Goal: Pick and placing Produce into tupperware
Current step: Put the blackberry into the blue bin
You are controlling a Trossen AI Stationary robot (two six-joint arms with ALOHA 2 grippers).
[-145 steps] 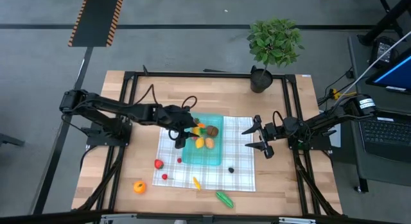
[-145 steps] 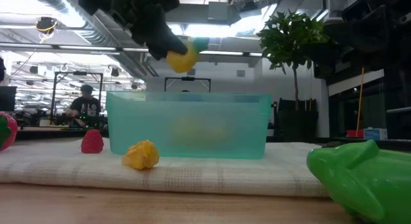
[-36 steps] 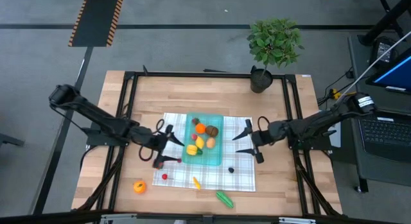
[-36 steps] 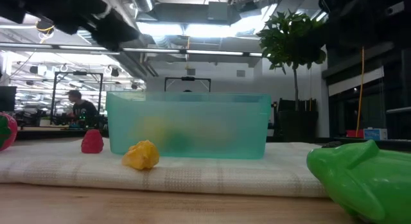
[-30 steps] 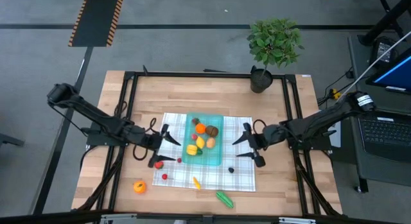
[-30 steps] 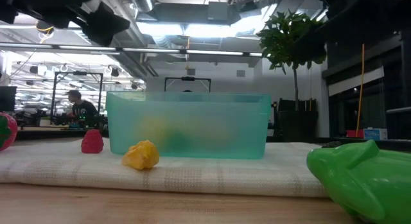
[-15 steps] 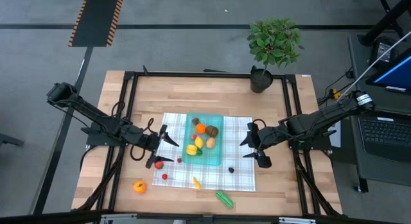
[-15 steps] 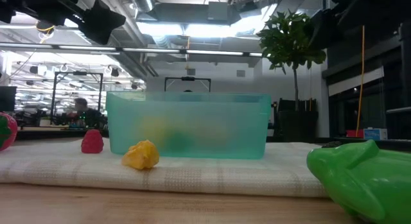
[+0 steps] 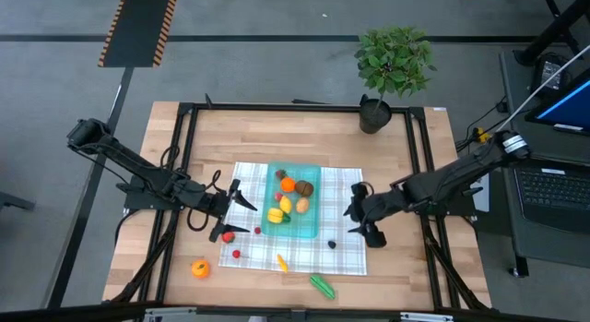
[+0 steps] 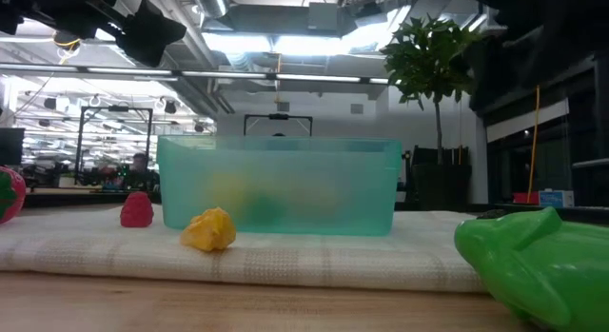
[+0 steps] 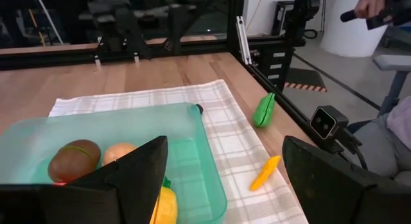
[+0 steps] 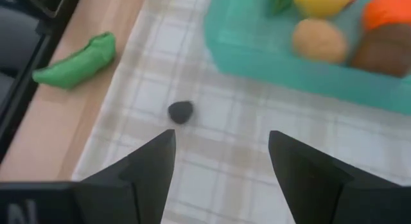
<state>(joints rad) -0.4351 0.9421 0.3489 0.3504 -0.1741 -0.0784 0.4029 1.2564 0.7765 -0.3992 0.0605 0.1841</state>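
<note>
The teal tupperware (image 9: 294, 202) is sitting at the centre of the white-and-beige checked cloth (image 9: 343, 253), which is lying on the wooden table (image 9: 295, 137). Several pieces of produce are already resting inside it: an orange piece (image 9: 288, 184), a brown one (image 9: 305, 188), a tan one (image 9: 301, 205) and a yellow one (image 9: 275, 215).

The left gripper (image 9: 226, 214) is hovering over the cloth at nine o'clock from the tupperware, its fingers standing spread apart and gripping nothing. A small red piece (image 9: 229, 236) is lying just below it, at about six o'clock from the fingertips. In the left wrist view the two dark fingers (image 11: 138, 169) are framing the container's near corner, with the brown and tan pieces showing through the open top.

The right gripper (image 9: 355, 219) is hanging over the cloth at three o'clock from the tupperware, fingers likewise released and empty. A small dark piece (image 9: 332, 244) is lying on the cloth at about seven o'clock from that gripper, close to it but not touching; the right wrist view is showing it (image 12: 180, 111) on the checked fabric ahead of the parted fingers (image 12: 149, 161).

More produce is scattered loose: a yellow-orange sliver (image 9: 282, 263) at six o'clock from the tupperware, a green pod (image 9: 322, 285) on the wood just off the cloth's edge, and an orange fruit (image 9: 200, 268) on the bare table at seven o'clock. A potted plant (image 9: 392, 68) is standing at the table's far edge, at one o'clock.
</note>
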